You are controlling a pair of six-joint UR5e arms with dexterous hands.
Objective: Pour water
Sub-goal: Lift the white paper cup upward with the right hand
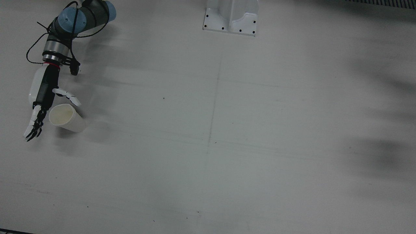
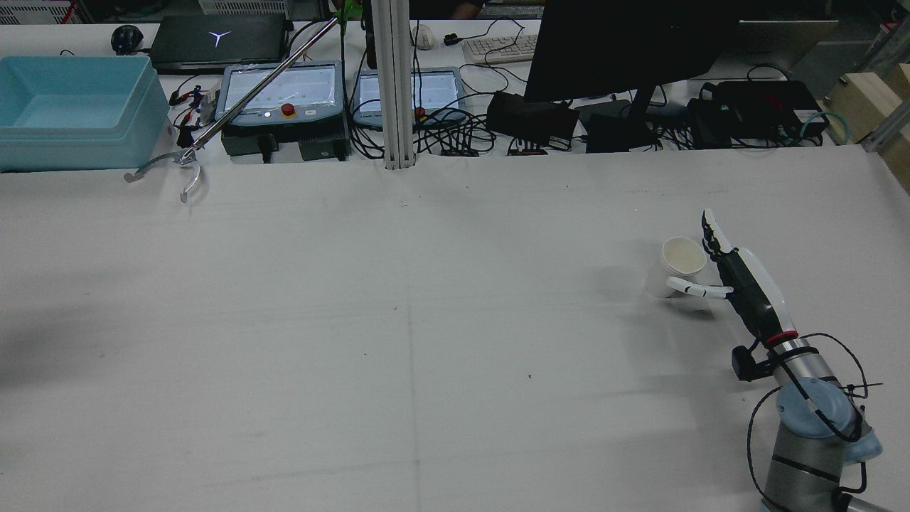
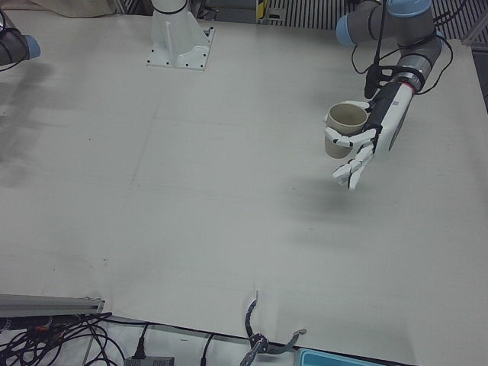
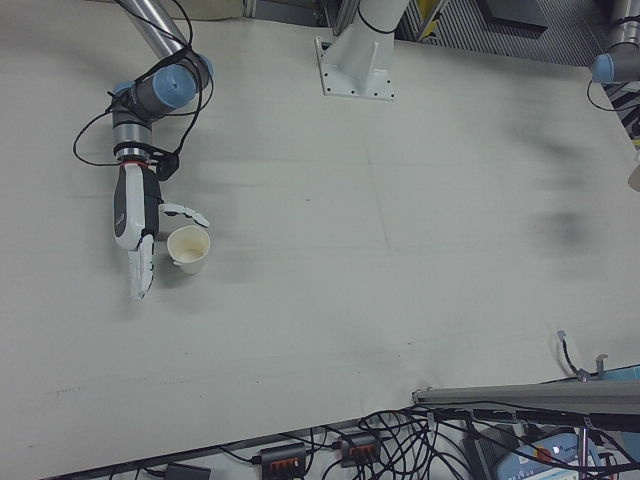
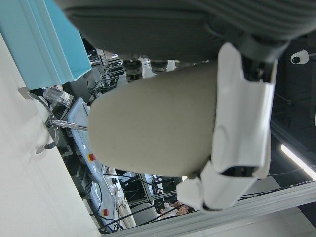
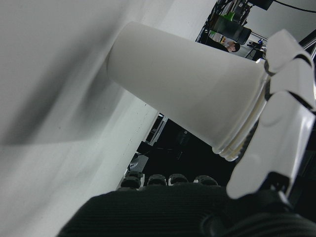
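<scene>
A white paper cup (image 1: 66,117) (image 2: 675,264) (image 4: 188,250) stands upright on the table near my right hand (image 1: 42,94) (image 2: 739,281) (image 4: 135,225). That hand is open, its long fingers stretched straight along one side of the cup and its thumb (image 6: 281,113) reaching to the cup's rim (image 6: 182,94). My left hand (image 3: 366,145) shows only in the left-front and left hand views. It is raised above the table and holds a second, tan paper cup (image 3: 345,122) (image 5: 153,123) against the palm with the thumb (image 5: 242,123) across it. I can see inside both cups.
The arm pedestal (image 1: 230,16) stands at the robot side of the table. Across it, near the operators' edge, lie a metal grabber tool (image 2: 185,160) and a blue bin (image 2: 71,107). Teach pendants (image 2: 284,92), cables and a monitor sit beyond that edge.
</scene>
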